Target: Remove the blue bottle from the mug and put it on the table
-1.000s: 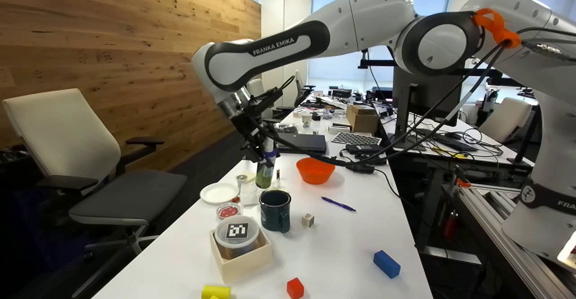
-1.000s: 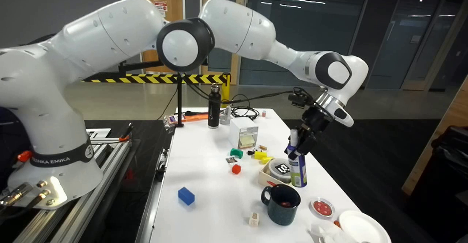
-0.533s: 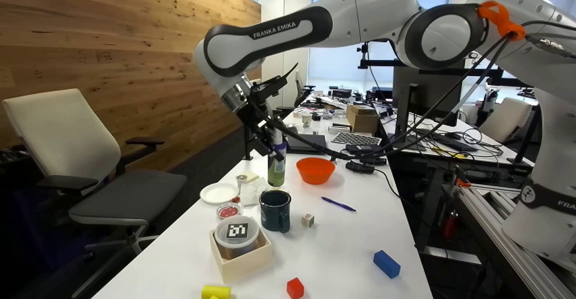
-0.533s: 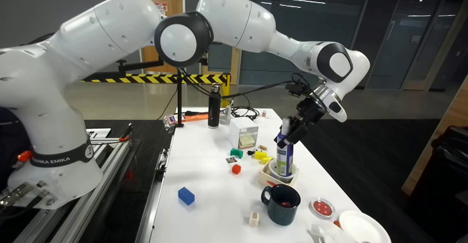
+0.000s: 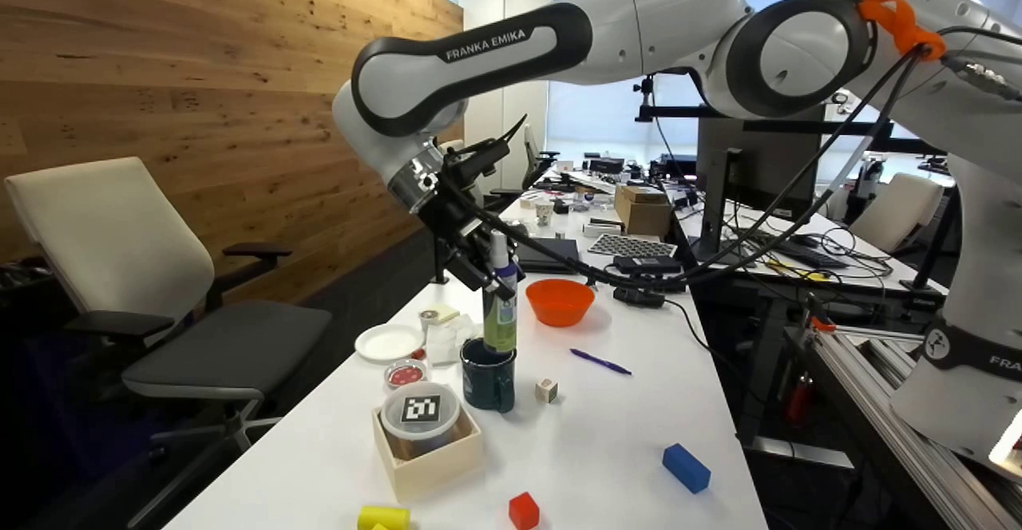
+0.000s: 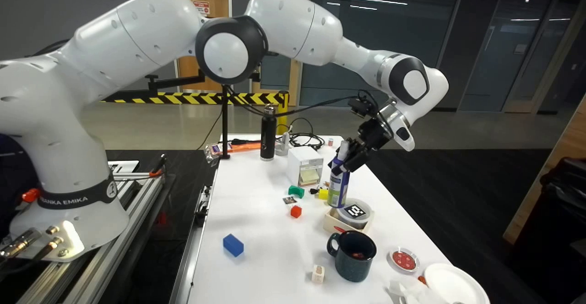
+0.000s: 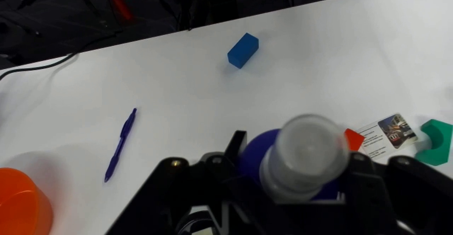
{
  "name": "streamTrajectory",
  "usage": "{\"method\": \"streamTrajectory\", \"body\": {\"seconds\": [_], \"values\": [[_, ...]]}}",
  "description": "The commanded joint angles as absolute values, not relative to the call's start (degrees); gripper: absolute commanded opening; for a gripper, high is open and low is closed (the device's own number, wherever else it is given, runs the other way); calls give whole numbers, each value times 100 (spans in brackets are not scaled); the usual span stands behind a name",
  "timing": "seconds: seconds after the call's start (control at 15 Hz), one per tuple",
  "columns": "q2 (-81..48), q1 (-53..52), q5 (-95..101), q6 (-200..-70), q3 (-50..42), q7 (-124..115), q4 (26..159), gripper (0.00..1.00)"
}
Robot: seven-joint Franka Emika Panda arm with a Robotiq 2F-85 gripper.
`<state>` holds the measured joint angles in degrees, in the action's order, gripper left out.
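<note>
Bottle (image 6: 338, 192), white-topped and nearly upright, hangs above the table (image 6: 256, 180), out of the mug (image 6: 353, 263). The gripper (image 6: 339, 164) grasps it around its blue upper part. The mug stands beside a small wooden cube (image 6: 318, 274); near it, a marker-topped tub (image 5: 421, 414) sits in a wooden box (image 5: 437, 470). Farther off are a blue block (image 6: 233, 245), a purple pen (image 5: 600, 361) and an orange bowl (image 5: 560, 306).

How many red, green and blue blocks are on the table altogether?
3. The blue block is nearest the robot's base. The red block and the green block have a small card between them. More could be hidden behind the bottle.
</note>
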<state>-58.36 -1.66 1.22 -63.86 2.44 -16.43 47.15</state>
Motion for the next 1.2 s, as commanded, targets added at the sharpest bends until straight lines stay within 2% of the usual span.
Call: {"method": "streamTrajectory", "body": {"seconds": [0.0, 0.67, 1.13], "values": [[-5611, -69, -133, -6872, 401, -1673, 5395, 23], [-5056, 74, -9, -8117, 367, -1568, 7485, 23], [-4615, 2, -356, -8452, 134, -1347, 8562, 23]]}}
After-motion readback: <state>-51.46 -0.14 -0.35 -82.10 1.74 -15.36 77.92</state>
